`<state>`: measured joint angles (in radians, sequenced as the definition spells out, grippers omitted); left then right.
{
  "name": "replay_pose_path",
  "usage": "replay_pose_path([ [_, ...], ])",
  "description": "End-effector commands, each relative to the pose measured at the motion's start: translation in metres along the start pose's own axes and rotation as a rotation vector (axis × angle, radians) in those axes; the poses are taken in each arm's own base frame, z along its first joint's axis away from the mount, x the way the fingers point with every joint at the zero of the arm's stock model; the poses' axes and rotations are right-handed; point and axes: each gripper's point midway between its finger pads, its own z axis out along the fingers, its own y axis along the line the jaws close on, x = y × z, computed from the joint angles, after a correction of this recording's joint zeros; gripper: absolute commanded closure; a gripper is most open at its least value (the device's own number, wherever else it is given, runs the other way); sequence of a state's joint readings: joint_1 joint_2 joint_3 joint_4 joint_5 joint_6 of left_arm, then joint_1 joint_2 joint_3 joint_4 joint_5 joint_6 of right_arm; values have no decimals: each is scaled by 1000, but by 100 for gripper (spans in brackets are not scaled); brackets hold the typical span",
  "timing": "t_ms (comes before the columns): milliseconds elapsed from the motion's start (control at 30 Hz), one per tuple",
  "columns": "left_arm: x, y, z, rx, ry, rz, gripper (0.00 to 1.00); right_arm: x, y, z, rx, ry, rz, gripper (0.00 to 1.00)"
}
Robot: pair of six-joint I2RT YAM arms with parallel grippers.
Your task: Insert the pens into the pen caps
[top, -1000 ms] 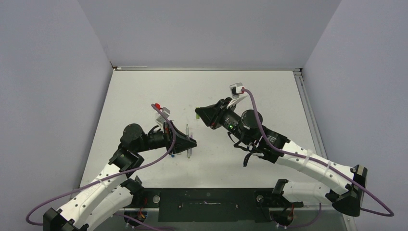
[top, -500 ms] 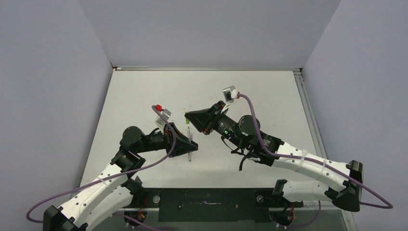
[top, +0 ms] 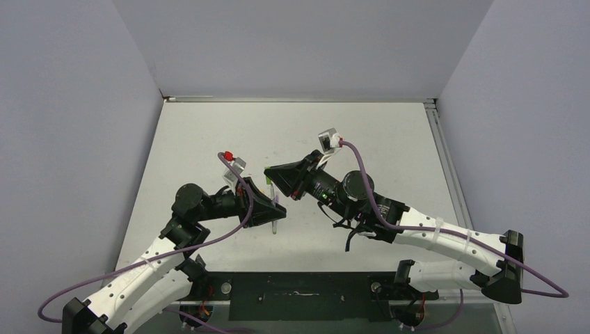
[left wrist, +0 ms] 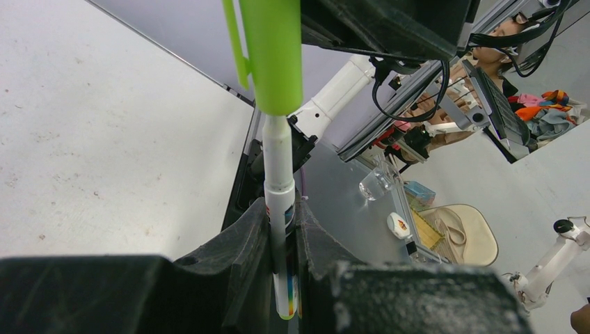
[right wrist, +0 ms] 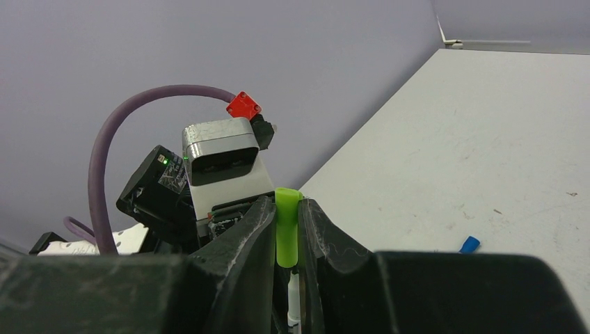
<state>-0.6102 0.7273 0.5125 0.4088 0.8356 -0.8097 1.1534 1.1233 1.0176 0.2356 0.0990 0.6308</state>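
Observation:
My left gripper (left wrist: 282,209) is shut on a thin white-grey pen (left wrist: 278,174) with a green end, and holds it upright. My right gripper (right wrist: 286,205) is shut on a bright green cap (right wrist: 287,236). The cap (left wrist: 268,56) stands straight above the pen in line with it, and the pen's narrow front end reaches into its open mouth. In the top view the two grippers meet at mid-table, the left gripper (top: 271,209) below the right gripper (top: 273,174), with the green cap (top: 268,179) between them. A blue cap (right wrist: 469,245) lies on the table. The other pens and caps are hidden.
The white table (top: 389,139) is walled at the back and sides, with a metal rail (top: 438,139) along its right edge. The left arm's wrist camera (right wrist: 222,167) and purple cable (right wrist: 125,132) sit close behind the cap.
My right gripper has moved left and slightly up with the green cap, from apart to directly over the pen's tip. The left gripper has shifted slightly, still holding the pen.

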Motion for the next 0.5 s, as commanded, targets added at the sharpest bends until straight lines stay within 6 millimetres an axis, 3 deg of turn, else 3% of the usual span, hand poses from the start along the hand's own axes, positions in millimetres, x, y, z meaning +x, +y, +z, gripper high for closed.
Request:
replay_pose_path([
  [0, -7, -16, 0, 59, -19, 49, 100, -23, 8, -8, -13, -76, -6, 95],
  [467, -9, -18, 0, 60, -20, 53, 100, -18, 8, -12, -8, -63, -16, 95],
])
